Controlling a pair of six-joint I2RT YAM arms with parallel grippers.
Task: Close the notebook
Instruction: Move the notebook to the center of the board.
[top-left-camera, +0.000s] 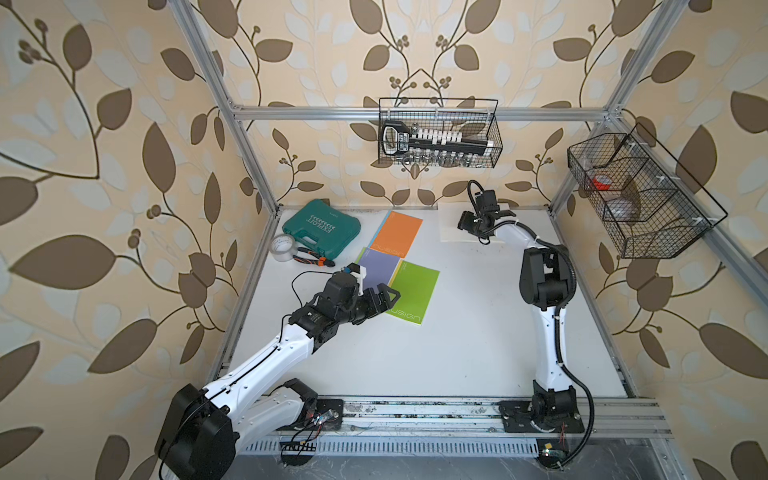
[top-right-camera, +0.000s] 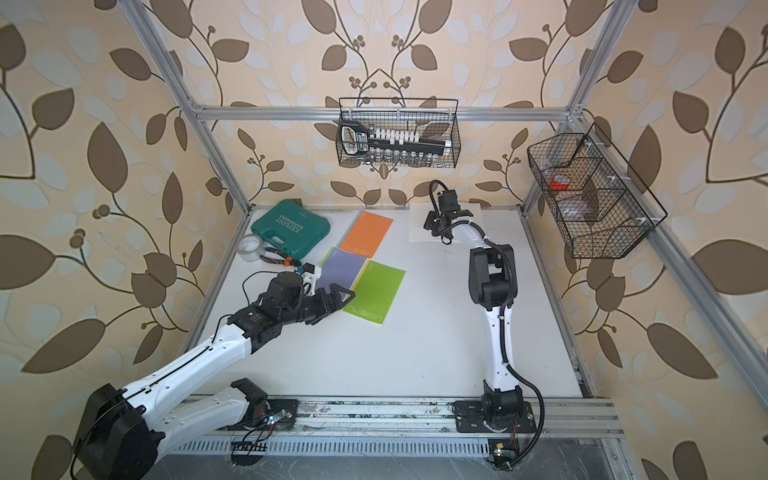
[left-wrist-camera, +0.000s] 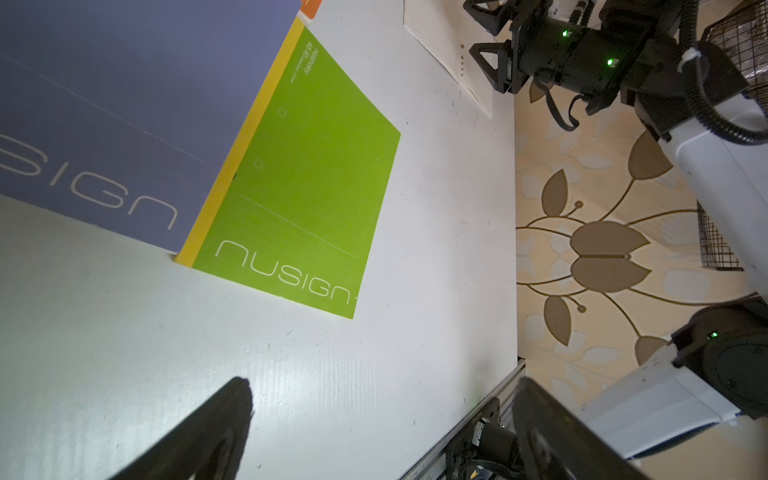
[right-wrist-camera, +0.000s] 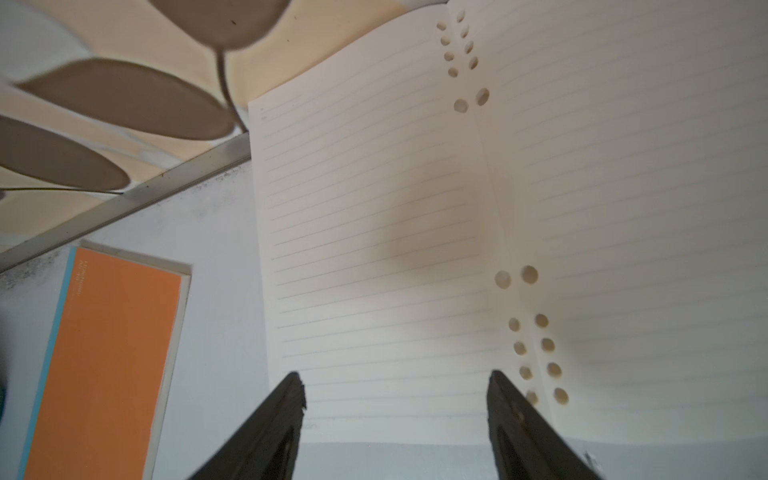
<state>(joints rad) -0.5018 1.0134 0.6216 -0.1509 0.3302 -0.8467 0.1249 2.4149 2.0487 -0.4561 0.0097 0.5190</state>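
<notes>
The notebook (top-left-camera: 451, 224) (top-right-camera: 419, 226) lies open at the back right of the white table, showing cream lined pages with punched holes along the spine (right-wrist-camera: 490, 208). My right gripper (top-left-camera: 484, 220) (top-right-camera: 449, 218) (right-wrist-camera: 395, 378) is over its near edge. It is open, its two black fingers standing at either end of the left page's near edge with nothing between them. My left gripper (top-left-camera: 388, 301) (top-right-camera: 343, 301) (left-wrist-camera: 382, 386) is wide open and empty above bare table, beside the near left corner of a closed green notebook (top-left-camera: 413, 295) (left-wrist-camera: 299, 187).
Closed purple (top-left-camera: 380, 268) and orange (top-left-camera: 397, 232) (right-wrist-camera: 108, 357) notebooks lie left of centre. At the back left are a teal tool case (top-left-camera: 321, 226), a tape roll (top-left-camera: 281, 247) and pliers (top-left-camera: 313, 257). Wire baskets hang on the back (top-left-camera: 438, 133) and right (top-left-camera: 636, 191) frames.
</notes>
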